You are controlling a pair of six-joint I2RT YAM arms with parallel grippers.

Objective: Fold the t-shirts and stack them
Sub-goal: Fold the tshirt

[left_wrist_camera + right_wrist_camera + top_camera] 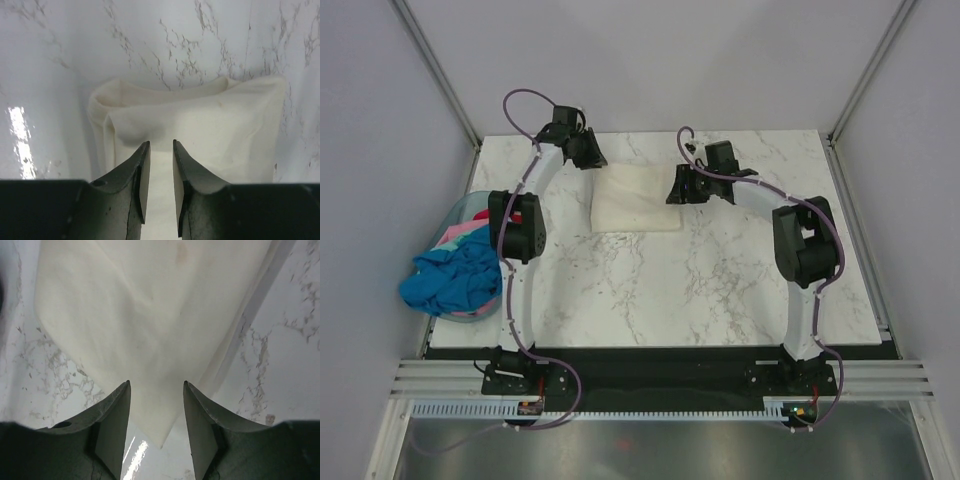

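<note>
Cream-white folded cloth t-shirt [637, 200]: lies flat on the white marble table [720, 290], in the upper middle of the top view, between the two grippers

Left gripper [160, 146]: at the shirt's upper-left corner in the top view; in its wrist view the two dark fingers stand a little apart with nothing pinched, and cream cloth shows through the narrow gap and fills the middle of the frame above them

Right gripper [156, 383]: at the shirt's right edge in the top view; jaws wider apart and empty, with a pointed corner of the shirt lying under the gap at lower centre

Bright blue crumpled t-shirt [455, 280]: spills over the near rim of the pale blue plastic basket [460, 205] at the table's left edge, well apart from both grippers

Pink t-shirt [453, 238]: in the basket, just behind the blue one
</note>
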